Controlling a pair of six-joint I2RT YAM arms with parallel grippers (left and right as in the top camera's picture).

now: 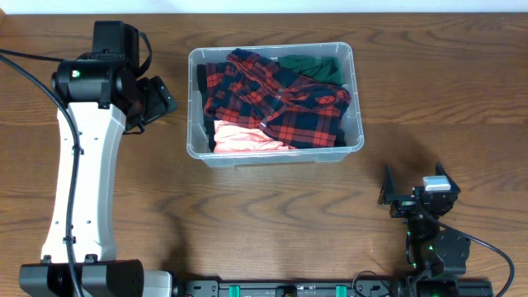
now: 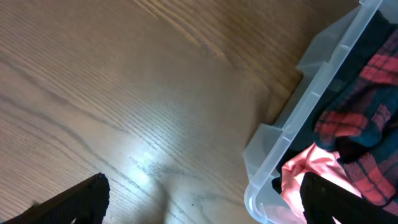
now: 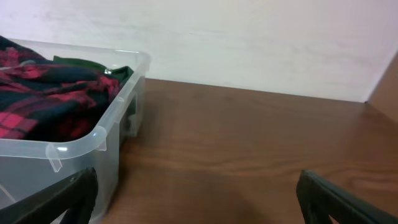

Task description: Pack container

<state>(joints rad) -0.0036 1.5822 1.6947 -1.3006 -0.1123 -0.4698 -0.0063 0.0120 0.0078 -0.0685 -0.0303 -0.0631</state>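
The container (image 1: pixel 272 157), a clear plastic tub, stands at the middle back of the table. It holds a red and navy plaid shirt (image 1: pixel 280 103), a green garment (image 1: pixel 313 66) and a pink garment (image 1: pixel 243 139). My left gripper (image 1: pixel 157 99) hovers open just left of the tub, holding nothing. In the left wrist view the left gripper (image 2: pixel 205 199) straddles the tub's near corner (image 2: pixel 292 130), with the pink cloth (image 2: pixel 311 168) beside one finger. My right gripper (image 1: pixel 412 183) stands open and empty near the front right. In its own view the right gripper (image 3: pixel 199 196) faces bare wood, with the tub (image 3: pixel 118 124) to the left.
The wooden table (image 1: pixel 247 223) reaches a pale wall (image 3: pixel 249 43) behind the tub. The left arm's white link (image 1: pixel 82 190) runs along the left side. Black cables (image 1: pixel 25 74) trail at the far left.
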